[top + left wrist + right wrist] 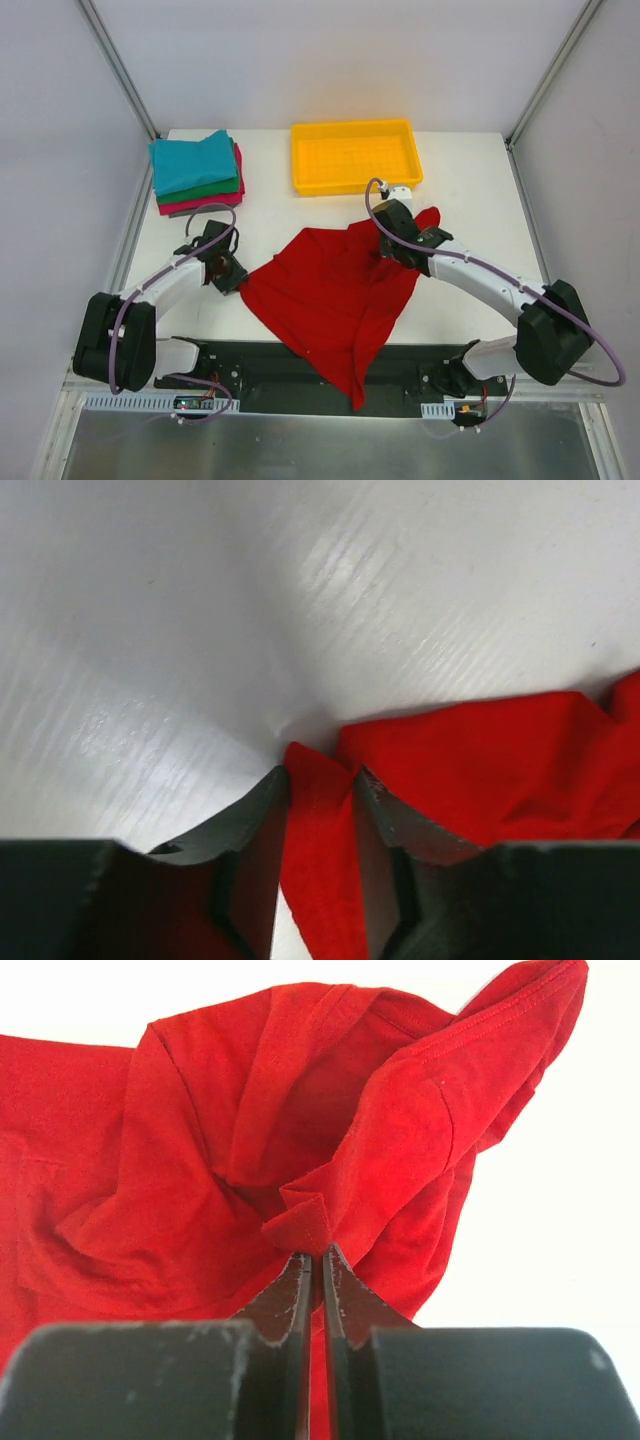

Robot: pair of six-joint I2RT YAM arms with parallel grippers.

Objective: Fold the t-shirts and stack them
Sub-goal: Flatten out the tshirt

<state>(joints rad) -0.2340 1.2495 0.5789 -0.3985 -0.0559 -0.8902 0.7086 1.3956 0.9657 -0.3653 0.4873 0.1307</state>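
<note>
A large bright red t-shirt [330,295] lies crumpled at the table's middle, its lower part hanging over the near edge. My left gripper [233,278] is closing on the shirt's left corner [318,820], red cloth between the jaws just above the table. My right gripper [393,250] is shut on a folded hem of the shirt's right side [300,1222]. A stack of folded t-shirts sits at the far left: teal [192,160] on top, green [200,190] under it, then pink-red [205,205], grey at the bottom.
A yellow plastic tray [355,155] stands at the back centre of the white table [470,190]. A black strip [270,370] with the arm bases runs along the near edge. Grey walls and metal posts enclose the sides.
</note>
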